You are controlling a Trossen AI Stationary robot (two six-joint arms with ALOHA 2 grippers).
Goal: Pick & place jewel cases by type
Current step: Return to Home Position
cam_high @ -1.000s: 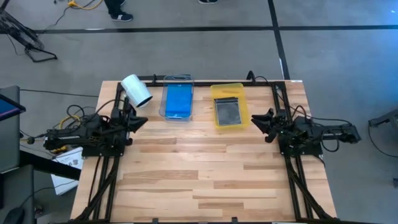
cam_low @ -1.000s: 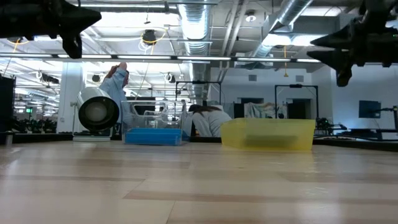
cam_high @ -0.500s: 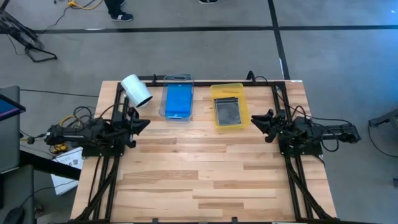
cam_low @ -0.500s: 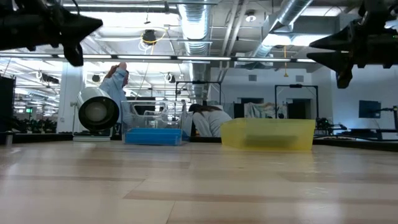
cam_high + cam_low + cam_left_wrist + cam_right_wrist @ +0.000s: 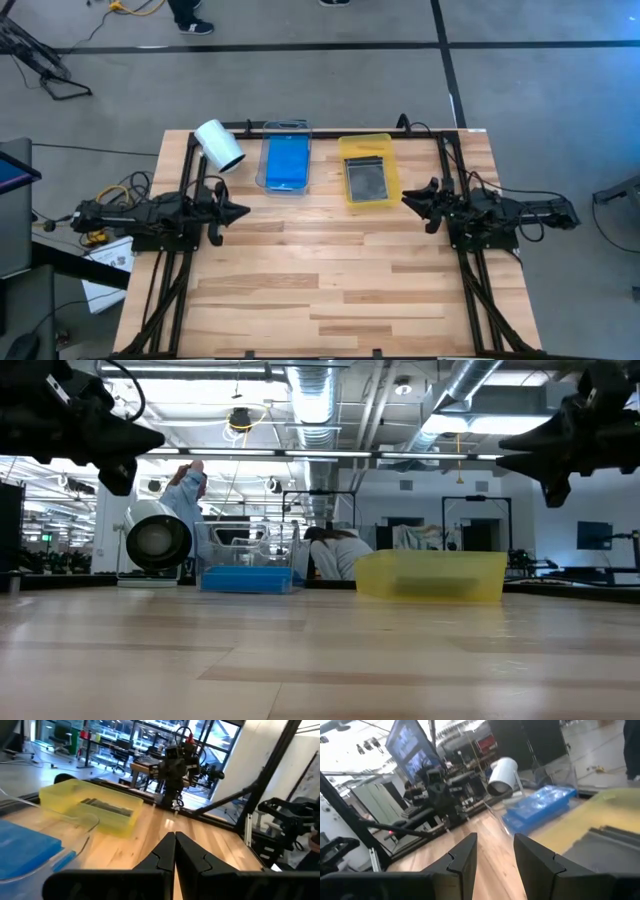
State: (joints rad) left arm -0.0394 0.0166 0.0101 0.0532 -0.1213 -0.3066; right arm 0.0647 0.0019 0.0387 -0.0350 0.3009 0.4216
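Blue jewel cases (image 5: 287,162) lie flat in a clear tray (image 5: 263,178) at the table's far side. Dark grey jewel cases (image 5: 366,180) lie flat in a yellow tray (image 5: 365,141) beside it. My left gripper (image 5: 244,211) hovers shut above the table's left part, pointing level toward the right edge, nearer than the clear tray. My right gripper (image 5: 405,198) hovers open by the yellow tray's right near corner, pointing level toward the left edge, with nothing between its fingers (image 5: 465,851). In the left wrist view the shut fingertips (image 5: 175,837) face the yellow tray (image 5: 90,802).
A white roll (image 5: 219,145) lies on its side at the far left corner, beside the clear tray. Black frame rails (image 5: 470,290) run along the table's left, right and far edges. Bare wood (image 5: 330,280) fills the middle and near half.
My left gripper has sunk and drifted toward the table's near edge, swinging a little so that it points more squarely at the right edge; it has stayed shut. My right gripper has stayed in place, its fingertips dipping slightly.
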